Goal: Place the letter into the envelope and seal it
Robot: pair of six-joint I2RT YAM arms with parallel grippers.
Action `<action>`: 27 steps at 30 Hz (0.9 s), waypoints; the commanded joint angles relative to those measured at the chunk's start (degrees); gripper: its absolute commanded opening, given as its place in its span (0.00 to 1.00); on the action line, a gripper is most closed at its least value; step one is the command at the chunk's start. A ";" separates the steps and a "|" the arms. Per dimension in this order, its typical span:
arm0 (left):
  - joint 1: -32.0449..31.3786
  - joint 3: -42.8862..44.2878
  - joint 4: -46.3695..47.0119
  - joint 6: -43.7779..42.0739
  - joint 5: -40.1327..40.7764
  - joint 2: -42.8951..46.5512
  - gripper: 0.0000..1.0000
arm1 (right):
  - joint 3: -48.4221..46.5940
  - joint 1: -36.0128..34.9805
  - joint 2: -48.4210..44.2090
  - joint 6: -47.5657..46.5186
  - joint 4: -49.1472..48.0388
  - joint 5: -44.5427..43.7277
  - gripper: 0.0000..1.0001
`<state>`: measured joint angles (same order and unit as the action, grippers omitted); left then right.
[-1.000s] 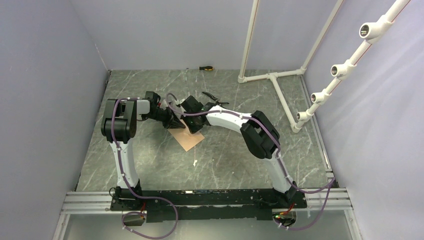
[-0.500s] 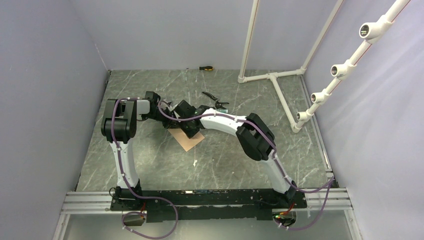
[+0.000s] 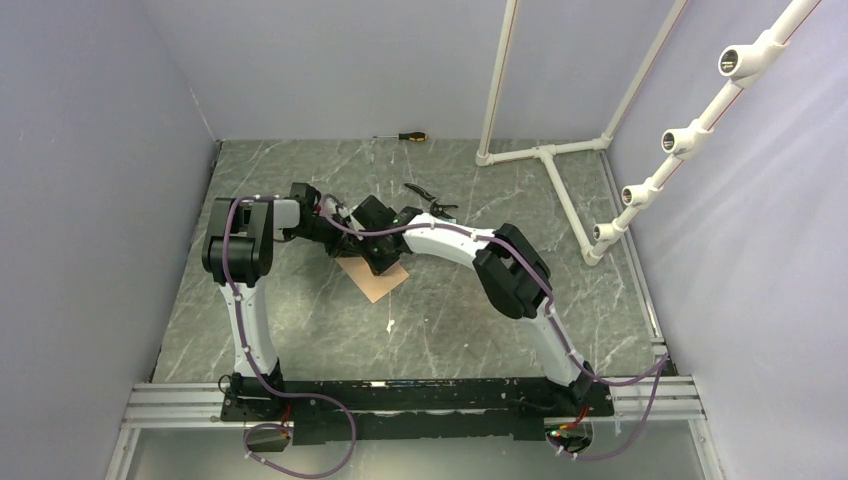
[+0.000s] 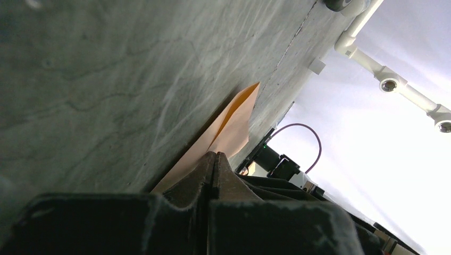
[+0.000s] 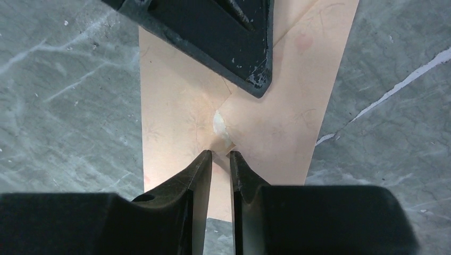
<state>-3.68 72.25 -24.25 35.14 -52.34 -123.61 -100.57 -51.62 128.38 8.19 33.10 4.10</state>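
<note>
The kraft-brown envelope (image 3: pixel 374 280) lies flat on the marble table, seamed back side up (image 5: pixel 175 122), with a white glue spot (image 5: pixel 218 123) where its seams meet. The tip of its flap rests at that spot. My left gripper (image 3: pixel 346 244) is shut, and its black fingers (image 5: pixel 228 37) rest on the envelope's far part. In the left wrist view its fingertips (image 4: pixel 215 155) meet over the envelope (image 4: pixel 228 127). My right gripper (image 5: pixel 220 155) stands just short of the glue spot, its jaws a narrow gap apart with nothing between them. The letter is not visible.
A screwdriver (image 3: pixel 412 136) lies at the back edge, with black pliers (image 3: pixel 430 203) behind the right wrist. A white pipe frame (image 3: pixel 546 155) stands at the back right. A small white scrap (image 3: pixel 389 324) lies nearer than the envelope. Pale lavender walls enclose the table.
My right gripper has moved slightly toward the front over the envelope. The left gripper and the envelope have stayed in place.
</note>
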 commanded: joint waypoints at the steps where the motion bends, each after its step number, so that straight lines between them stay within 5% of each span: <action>1: 0.96 -3.12 -3.61 -1.31 12.78 -4.49 0.02 | 0.55 0.82 0.98 1.89 -6.07 5.29 0.23; 18: 0.96 -1.73 -1.62 -1.21 7.60 -2.36 0.04 | 3.78 2.97 -6.47 3.96 -13.32 15.59 0.23; 27: 0.85 7.37 -1.42 -2.38 -2.29 7.28 0.33 | 20.42 9.59 -24.53 12.81 -24.95 8.91 0.26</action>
<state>-3.36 74.91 -25.12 34.33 -52.99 -122.65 -86.28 -45.47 113.80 15.97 16.97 17.80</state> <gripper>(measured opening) 0.274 0.248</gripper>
